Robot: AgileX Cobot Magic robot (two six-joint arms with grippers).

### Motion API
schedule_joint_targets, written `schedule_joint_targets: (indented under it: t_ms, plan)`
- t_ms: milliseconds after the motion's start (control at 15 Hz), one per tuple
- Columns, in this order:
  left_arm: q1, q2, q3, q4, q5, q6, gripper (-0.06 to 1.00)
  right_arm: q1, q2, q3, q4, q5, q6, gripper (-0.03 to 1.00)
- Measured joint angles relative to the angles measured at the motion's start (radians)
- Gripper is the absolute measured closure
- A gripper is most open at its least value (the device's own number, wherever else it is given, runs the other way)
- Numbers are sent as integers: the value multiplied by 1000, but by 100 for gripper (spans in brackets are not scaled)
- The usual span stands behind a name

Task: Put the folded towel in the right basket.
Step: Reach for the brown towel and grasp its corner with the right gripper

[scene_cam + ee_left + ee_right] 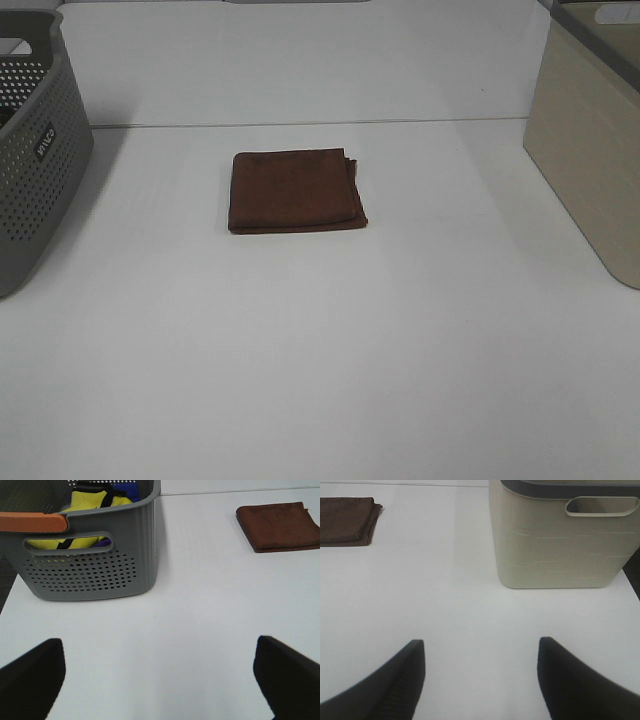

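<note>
The towel (296,190) lies flat on the counter (400,350), ahead of the right gripper (480,652) and toward the other arm's side, well apart from it (near-square, no clear long axis). The basket (555,550) stands near, ahead. The right gripper is part open and the left gripper (159,647) is spread wide, both empty.

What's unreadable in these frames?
- Beige basket interior: cut off by the exterior high edge; right wrist shows only its wall.
- Grey basket contents: in left wrist its wall hides most of a yellow item.
- Towel fold count: layers too small in every view.
</note>
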Motion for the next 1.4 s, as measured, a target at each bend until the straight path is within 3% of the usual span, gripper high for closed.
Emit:
schedule_joint_targets:
  t_ms: [1400]
  plan:
    - [0,0,0,0,0,0,-3,0,0,0,0,0,0,35]
